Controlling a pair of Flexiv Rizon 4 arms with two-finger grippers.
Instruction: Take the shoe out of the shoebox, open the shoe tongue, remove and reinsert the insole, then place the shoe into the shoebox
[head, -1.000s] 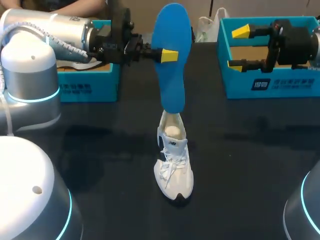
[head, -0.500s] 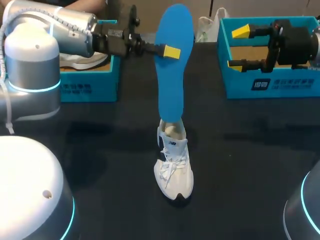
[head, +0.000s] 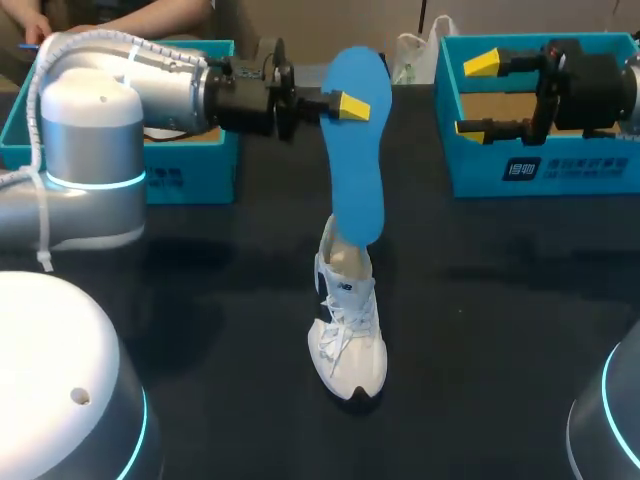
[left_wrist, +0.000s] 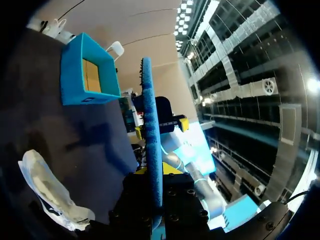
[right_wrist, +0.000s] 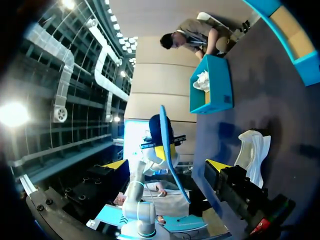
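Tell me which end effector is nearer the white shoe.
Left. The left end effector grips the blue insole well above the shoe; the right end effector sits open at the right shoebox.

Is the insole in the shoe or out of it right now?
Fully out: the left claw holds the blue insole roughly level above the white shoe, near end well clear of its opening.

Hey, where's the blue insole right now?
In the head view the blue insole is roughly level, high over the table, held near its far end by the left gripper, with its near end well above the white shoe.
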